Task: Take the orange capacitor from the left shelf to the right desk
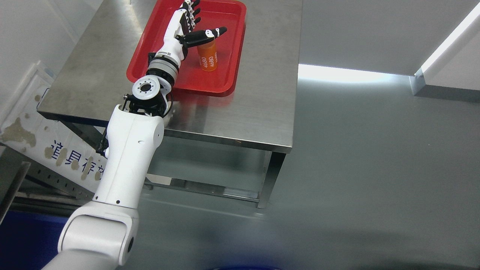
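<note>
An orange capacitor [208, 56], a short cylinder with white print, stands upright in a red tray [221, 80] on a steel table. My left hand [197, 22] reaches over the tray with its fingers stretched out and spread. The thumb [206, 35] lies across the capacitor's top, while the other fingers extend past it to the far left. The hand holds nothing. My right arm does not show.
The steel table [243, 112] has a lower crossbar and its right edge drops to a grey floor [375, 168]. A white sign with blue characters [48, 150] leans at the left. A white wall base [431, 82] stands at the far right.
</note>
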